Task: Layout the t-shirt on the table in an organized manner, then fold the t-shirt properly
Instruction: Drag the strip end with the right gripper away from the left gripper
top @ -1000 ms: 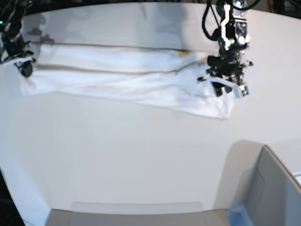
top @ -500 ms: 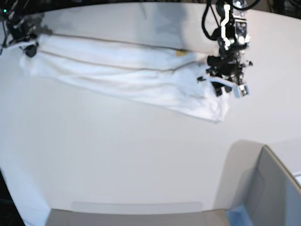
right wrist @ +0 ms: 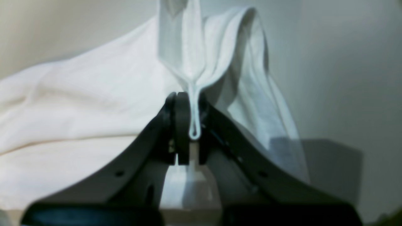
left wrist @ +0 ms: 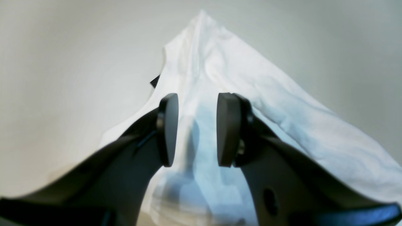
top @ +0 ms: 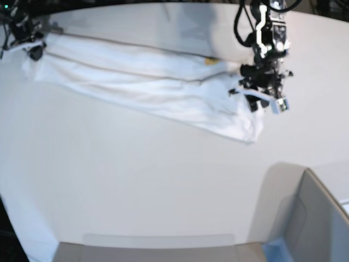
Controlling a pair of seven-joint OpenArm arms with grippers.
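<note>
The right gripper (right wrist: 188,131) is clenched on a thin fold of the t-shirt (top: 147,82) at the far left corner of the table (top: 136,180). The left gripper (left wrist: 194,131) hovers with jaws apart over the shirt's opposite end, the cloth stretched long between them.

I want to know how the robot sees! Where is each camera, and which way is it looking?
Base: above the near side, looking down across the table at the t-shirt; both arms show.
Left wrist: on the left arm, looking past its open left tool along the t-shirt.
Right wrist: on the right arm, looking at the right tool pinching cloth.
All three share the t-shirt.
</note>
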